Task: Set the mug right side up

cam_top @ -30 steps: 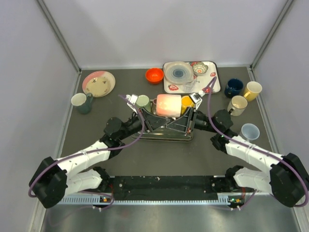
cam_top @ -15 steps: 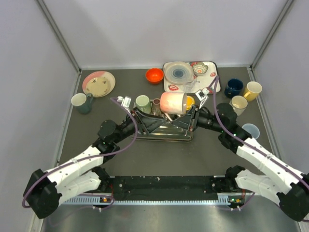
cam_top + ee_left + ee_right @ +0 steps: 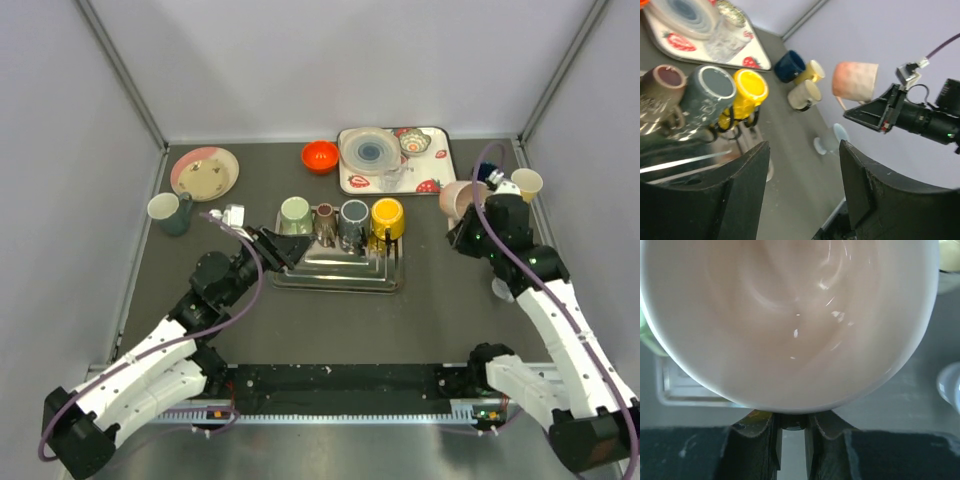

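Right gripper [image 3: 792, 434] is clamped on the pink mug [image 3: 456, 198], fingers nearly together. The mug is held off the table, tilted, at right of the top view, just right of the tray [image 3: 445, 170]. Left gripper [image 3: 805, 192] has its fingers apart and empty, by the rack [image 3: 340, 274] at centre.

left hand [image 3: 802, 150] agape | right hand [image 3: 792, 425] clamped (arm raised)
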Controlling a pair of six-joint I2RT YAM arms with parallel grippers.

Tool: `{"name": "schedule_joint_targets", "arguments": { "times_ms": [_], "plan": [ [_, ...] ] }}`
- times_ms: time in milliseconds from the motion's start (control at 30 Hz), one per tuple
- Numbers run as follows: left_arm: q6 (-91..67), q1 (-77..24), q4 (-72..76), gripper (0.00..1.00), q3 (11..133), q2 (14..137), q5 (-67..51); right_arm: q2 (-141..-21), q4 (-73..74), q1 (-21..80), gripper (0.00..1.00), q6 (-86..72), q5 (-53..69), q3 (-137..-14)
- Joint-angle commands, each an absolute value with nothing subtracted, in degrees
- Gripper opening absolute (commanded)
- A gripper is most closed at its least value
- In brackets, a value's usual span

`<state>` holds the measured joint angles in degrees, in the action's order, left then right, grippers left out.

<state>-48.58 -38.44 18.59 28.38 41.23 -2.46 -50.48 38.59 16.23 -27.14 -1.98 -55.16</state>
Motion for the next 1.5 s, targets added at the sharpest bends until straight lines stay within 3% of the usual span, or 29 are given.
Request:
{"name": "schedule_joint_targets", "arguments": {
  "times_ms": [0,567,1400,1467],
  "plan": [
    [-45.4,-38.1,11.4,0.62,31.4,42.2,2.3,-54.2,39.8,13.9,0.0,-26.4,-6.5,-57.3],
    [-41.8,-38.1,-3.2,0.57,34.3,42.5,6.5,-84.9,35.5,10.7,0.0,-27.1,-10.8,-68.8],
    [-42.7,-38.1,-3.2,0.58,34.5,48.1,3.5,-103.4,35.8,2.4,0.0,-26.5,-5.9,-76.7],
    [-42.7,-38.1,-3.1,0.59,34.5,48.2,3.5,-103.2,35.9,2.3,0.09,-26.7,-5.0,-76.7]
  ]
}}
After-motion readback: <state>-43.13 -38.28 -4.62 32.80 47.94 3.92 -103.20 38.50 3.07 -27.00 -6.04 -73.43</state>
